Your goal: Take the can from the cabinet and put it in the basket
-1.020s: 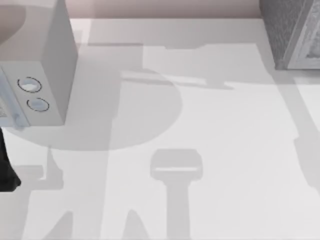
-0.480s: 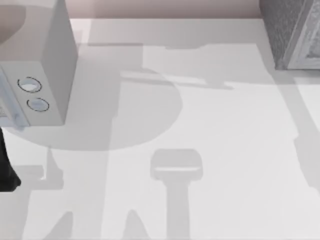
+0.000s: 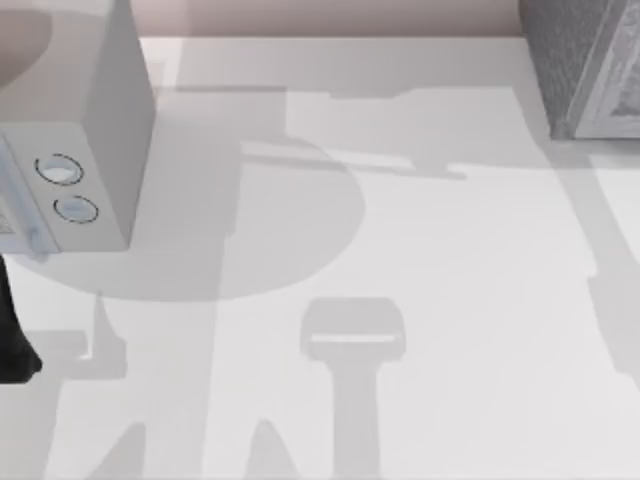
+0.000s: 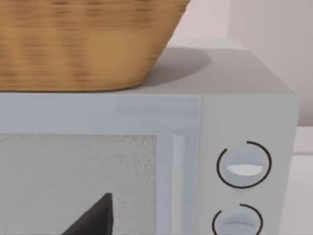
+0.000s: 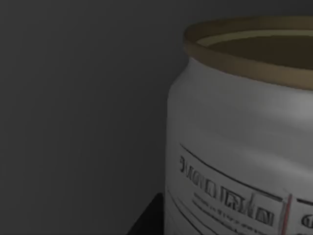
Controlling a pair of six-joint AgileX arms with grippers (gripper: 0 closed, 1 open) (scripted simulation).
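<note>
Right wrist view, nearest first: the can (image 5: 244, 142) looms large and upright, gold rim up, white body with fine print and a thin red line at the label edge, dim grey walls around it. I judge it stands inside the cabinet (image 3: 590, 65), which sits at the far right corner of the surface (image 3: 400, 250) in the top view, dark speckled side and pale framed front. A dark wedge low beside the can looks like one finger of my right tool (image 5: 146, 220); I cannot tell whether that tool is open or closed, nor whether it touches the can. The closeness suggests the arm reached in so the tool can straddle the body below the rim. Left wrist view: a dark pointed shape low in frame is likely part of my left tool (image 4: 93, 218); its state I cannot tell either. Beyond it stands the microwave (image 4: 244, 122), two round dials on its front, with the wicker basket (image 4: 88, 44) resting on its roof. In the top view the microwave stands at the left side, well apart from the cabinet, so the can faces a long carry across and a lift over the basket rim. The left arm (image 3: 12, 340) waits dark at the left edge.
</note>
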